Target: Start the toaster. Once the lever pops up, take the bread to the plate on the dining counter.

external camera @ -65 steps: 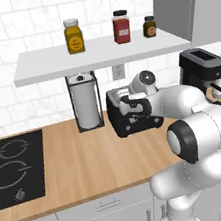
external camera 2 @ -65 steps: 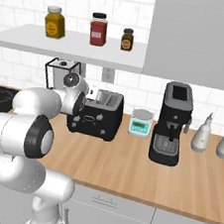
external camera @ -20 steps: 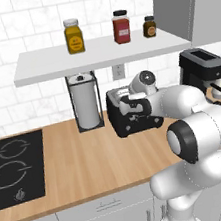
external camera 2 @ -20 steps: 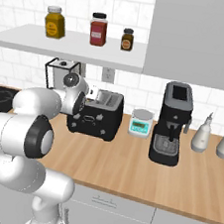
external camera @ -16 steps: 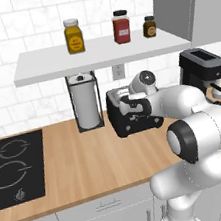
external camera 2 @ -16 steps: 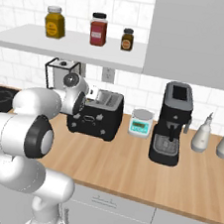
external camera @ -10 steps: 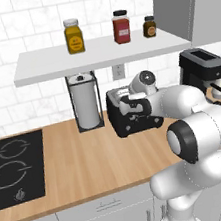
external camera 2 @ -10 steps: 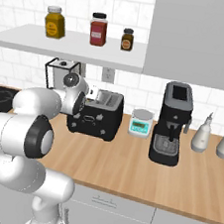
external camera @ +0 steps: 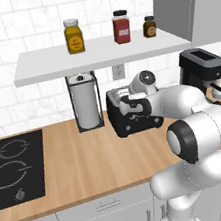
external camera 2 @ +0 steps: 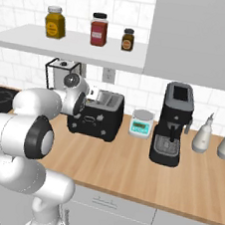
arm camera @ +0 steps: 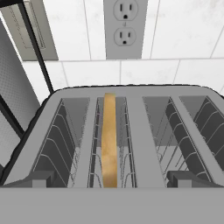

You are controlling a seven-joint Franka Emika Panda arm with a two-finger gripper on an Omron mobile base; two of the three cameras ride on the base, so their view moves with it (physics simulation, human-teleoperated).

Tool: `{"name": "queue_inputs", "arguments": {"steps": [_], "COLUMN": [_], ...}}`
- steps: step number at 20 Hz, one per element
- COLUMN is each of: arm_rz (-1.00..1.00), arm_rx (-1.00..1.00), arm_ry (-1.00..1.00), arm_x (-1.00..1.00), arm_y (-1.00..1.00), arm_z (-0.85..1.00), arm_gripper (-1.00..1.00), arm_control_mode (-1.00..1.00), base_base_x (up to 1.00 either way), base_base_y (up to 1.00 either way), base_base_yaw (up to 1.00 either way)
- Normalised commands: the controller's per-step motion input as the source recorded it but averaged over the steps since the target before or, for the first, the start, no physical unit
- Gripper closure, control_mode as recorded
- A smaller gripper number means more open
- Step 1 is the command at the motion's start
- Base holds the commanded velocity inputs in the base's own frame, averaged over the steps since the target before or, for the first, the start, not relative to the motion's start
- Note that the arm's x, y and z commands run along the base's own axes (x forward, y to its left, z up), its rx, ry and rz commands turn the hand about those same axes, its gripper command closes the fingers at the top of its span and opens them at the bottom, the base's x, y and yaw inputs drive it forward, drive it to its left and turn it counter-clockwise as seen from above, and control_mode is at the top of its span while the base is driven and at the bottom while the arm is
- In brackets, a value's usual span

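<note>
The black toaster (external camera: 134, 121) (external camera 2: 98, 116) stands on the wood worktop against the tiled wall. In the hand view I look down on its top slots (arm camera: 144, 131). The bread (arm camera: 109, 140) stands on edge in the second slot from the left, its tan top edge showing. My gripper (external camera: 132, 107) (external camera 2: 84, 104) (arm camera: 111, 181) hovers just over the toaster's front edge. It is open, with one fingertip (arm camera: 39, 179) far from the other and nothing held. The plate and the dining counter are out of view.
A paper towel holder (external camera: 85, 101) stands left of the toaster and a wall outlet (arm camera: 124, 26) is behind it. To the right are a small scale (external camera 2: 141, 123), a black coffee machine (external camera 2: 173, 122) and bottles (external camera 2: 202, 134). A shelf with jars (external camera: 73, 36) hangs above. A cooktop (external camera: 10, 169) lies at far left.
</note>
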Motion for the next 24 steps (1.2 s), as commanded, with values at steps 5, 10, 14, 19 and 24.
{"name": "queue_inputs", "arguments": {"steps": [5,10,14,19,24], "arm_rz": [0.00,0.00,0.00,0.00,0.00], "arm_rx": [0.00,0.00,0.00,0.00,0.00], "arm_ry": [0.00,0.00,0.00,0.00,0.00], "arm_x": [0.00,0.00,0.00,0.00,0.00], "arm_y": [0.00,0.00,0.00,0.00,0.00], "arm_z": [0.00,0.00,0.00,0.00,0.00], "arm_gripper": [-1.00,-1.00,-1.00,-1.00,-1.00], "arm_control_mode": [-1.00,-1.00,-1.00,-1.00,-1.00], "base_base_x": [0.00,0.00,0.00,0.00,0.00], "base_base_y": [0.00,0.00,0.00,0.00,0.00], "base_base_yaw": [0.00,0.00,0.00,0.00,0.00]}}
